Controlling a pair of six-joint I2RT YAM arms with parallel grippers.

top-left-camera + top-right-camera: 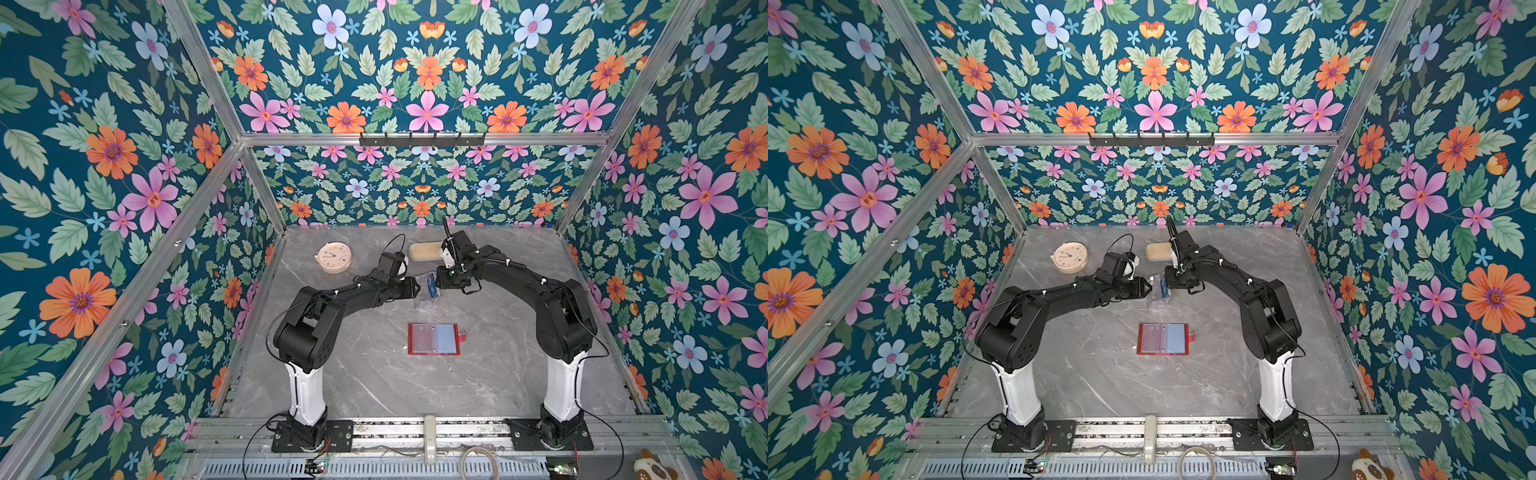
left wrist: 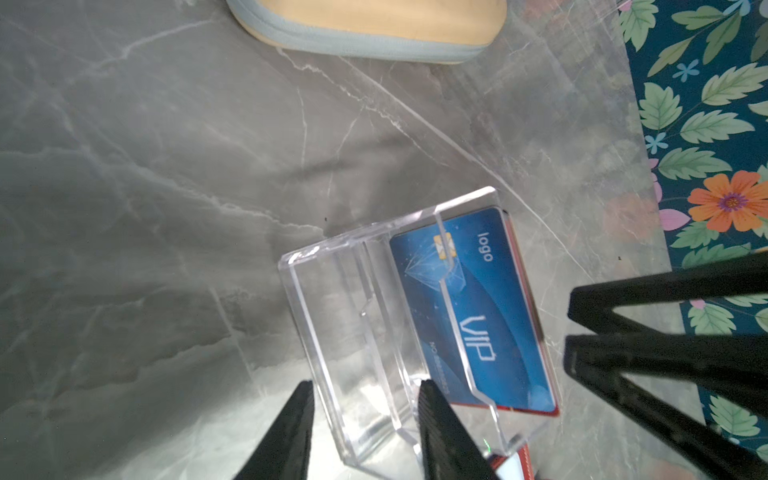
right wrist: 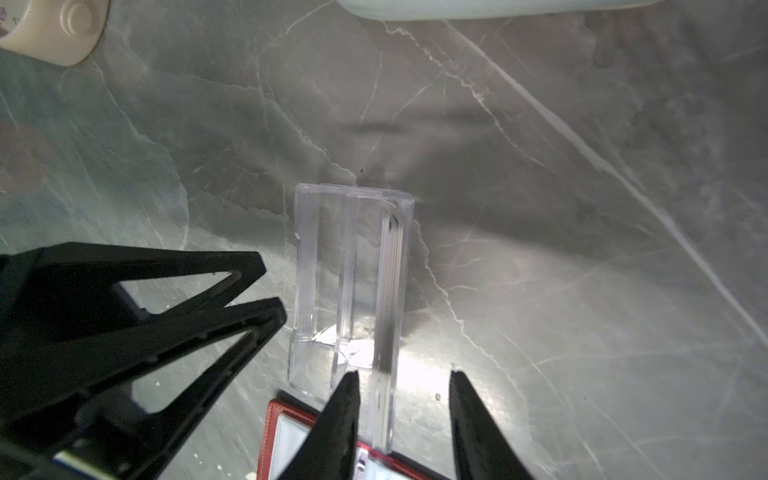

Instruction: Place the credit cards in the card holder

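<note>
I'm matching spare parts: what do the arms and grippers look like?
The left arm and right arm are black with white lower columns. Black cables run along them. The left gripper and right gripper have black tapering fingers with triangular cut-outs.

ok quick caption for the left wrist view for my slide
Left gripper, jaws open, straddles the empty section of a clear acrylic stand holding a blue VIP card

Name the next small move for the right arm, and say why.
Probably close the right end effector on the credit cards: its open jaws straddle their edges in the clear stand, nothing held yet, and the card holder lies open.
</note>
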